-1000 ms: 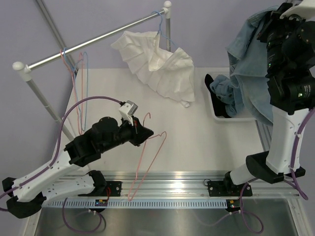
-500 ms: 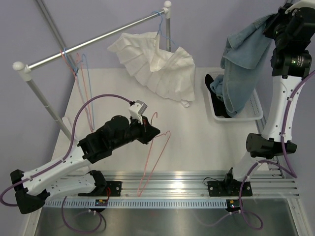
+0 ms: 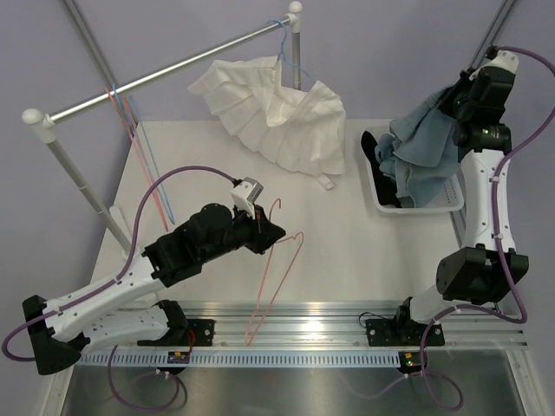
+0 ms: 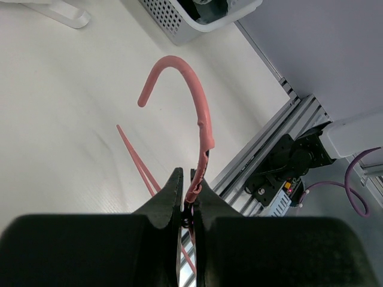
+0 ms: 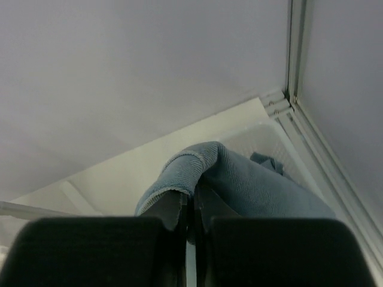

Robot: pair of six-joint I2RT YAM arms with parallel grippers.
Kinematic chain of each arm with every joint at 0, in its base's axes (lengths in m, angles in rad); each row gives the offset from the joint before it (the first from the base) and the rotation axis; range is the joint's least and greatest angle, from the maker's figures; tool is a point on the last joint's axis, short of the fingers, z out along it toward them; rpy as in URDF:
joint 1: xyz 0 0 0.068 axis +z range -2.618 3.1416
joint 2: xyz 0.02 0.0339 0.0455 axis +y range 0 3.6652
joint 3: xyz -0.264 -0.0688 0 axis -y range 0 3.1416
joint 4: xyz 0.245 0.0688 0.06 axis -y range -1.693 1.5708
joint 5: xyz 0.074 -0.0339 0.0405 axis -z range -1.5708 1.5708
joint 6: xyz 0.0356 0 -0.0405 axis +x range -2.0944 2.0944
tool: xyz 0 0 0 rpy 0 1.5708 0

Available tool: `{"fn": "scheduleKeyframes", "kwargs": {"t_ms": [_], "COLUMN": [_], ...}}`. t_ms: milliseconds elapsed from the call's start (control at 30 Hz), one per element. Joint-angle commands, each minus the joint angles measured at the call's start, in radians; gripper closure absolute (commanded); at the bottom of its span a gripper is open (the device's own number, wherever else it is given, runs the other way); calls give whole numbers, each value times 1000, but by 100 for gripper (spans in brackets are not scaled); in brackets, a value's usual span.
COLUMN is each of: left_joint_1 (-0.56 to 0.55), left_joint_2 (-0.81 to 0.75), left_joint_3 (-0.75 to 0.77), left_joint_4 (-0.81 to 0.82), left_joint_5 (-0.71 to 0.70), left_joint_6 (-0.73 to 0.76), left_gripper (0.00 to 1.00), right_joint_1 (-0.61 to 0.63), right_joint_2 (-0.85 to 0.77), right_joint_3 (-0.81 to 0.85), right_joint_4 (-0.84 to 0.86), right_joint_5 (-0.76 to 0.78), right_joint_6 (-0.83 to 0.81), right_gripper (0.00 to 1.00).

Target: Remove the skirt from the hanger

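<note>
The pink wire hanger (image 3: 279, 276) is bare and hangs over the table's near half. My left gripper (image 3: 274, 235) is shut on its neck just below the hook. In the left wrist view the hanger (image 4: 201, 110) curves up out of the left gripper (image 4: 187, 180). Black fabric lies in the white basket (image 3: 418, 208), partly under blue denim. My right gripper (image 3: 451, 106) is above the basket, shut on the blue denim skirt (image 3: 423, 149). In the right wrist view a fold of denim (image 5: 251, 176) wraps over the right gripper (image 5: 192, 200).
A white shirt (image 3: 282, 117) hangs from a light-blue hanger (image 3: 286, 43) on the metal rail (image 3: 165, 74). More wire hangers (image 3: 134, 121) hang at the rail's left end. The basket corner (image 4: 179, 27) shows in the left wrist view, with the aluminium rail (image 3: 303, 325) along the near edge.
My right arm has come down and in, lowering the denim from high at the right onto the basket. My left gripper has carried the pink hanger slightly to the right.
</note>
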Motion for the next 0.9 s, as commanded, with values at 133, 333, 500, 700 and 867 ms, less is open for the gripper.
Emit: {"fn": "scheduleKeyframes", "kwargs": {"t_ms": [133, 333, 500, 700, 867], "left_joint_1": [2, 2, 2, 2, 2], "left_joint_2": [-42, -77, -100, -105, -80], "left_joint_3": [6, -3, 8, 20, 70], "left_joint_4": [58, 20, -14, -37, -60], "left_joint_5": [9, -11, -20, -38, -66], "left_joint_6": [-25, -21, -19, -19, -13], "left_gripper": [100, 100, 100, 100, 100], "right_joint_1": [-15, -15, -12, 5, 8], "right_joint_2": [68, 312, 293, 132, 53], "right_joint_3": [-198, -178, -250, -85, 67], "right_joint_4": [41, -220, -197, -306, -387], "right_joint_5": [63, 90, 26, 101, 116], "right_joint_6": [201, 298, 280, 177, 139], "right_gripper": [100, 100, 65, 27, 1]}}
